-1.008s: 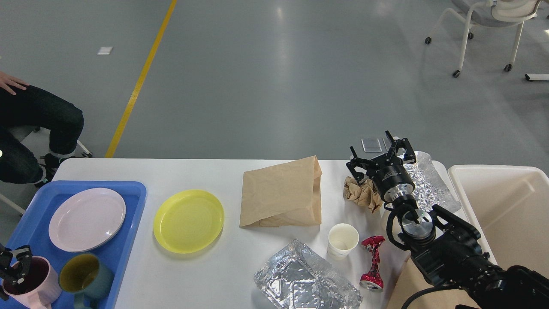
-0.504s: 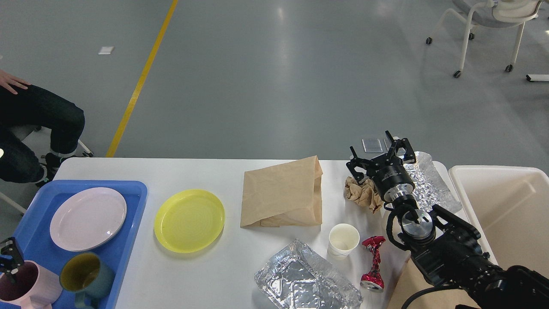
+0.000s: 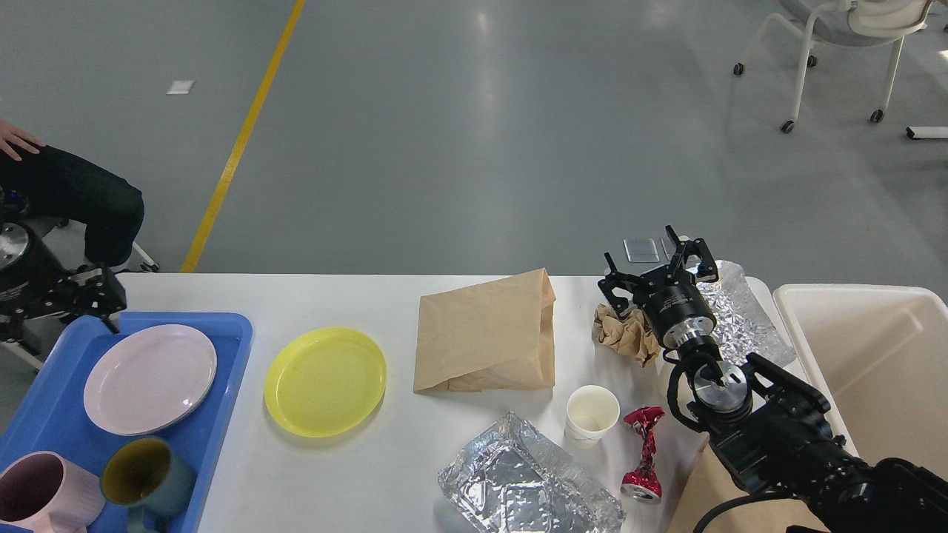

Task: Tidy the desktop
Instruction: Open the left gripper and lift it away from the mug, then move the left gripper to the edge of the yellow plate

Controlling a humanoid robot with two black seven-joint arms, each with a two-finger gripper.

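Left gripper (image 3: 100, 300), seen a second ago at the pink mug (image 3: 41, 492) in the blue tray (image 3: 222, 355), has been lifted clear to the tray's far corner; it is open and empty. Farther off, the right gripper (image 3: 655, 275) is held spread above crumpled paper (image 3: 622, 333). Litter remains on the desktop (image 3: 355, 296).

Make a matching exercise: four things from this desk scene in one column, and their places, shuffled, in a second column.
Things:
1. pink plate
2. yellow plate
3. crushed red can
4. crumpled brown paper

Places:
A. bare on the desktop, right of the blue tray
B. under the right gripper
C. in the blue tray
D. right of the paper cup

Pairs: 1-C, 2-A, 3-D, 4-B
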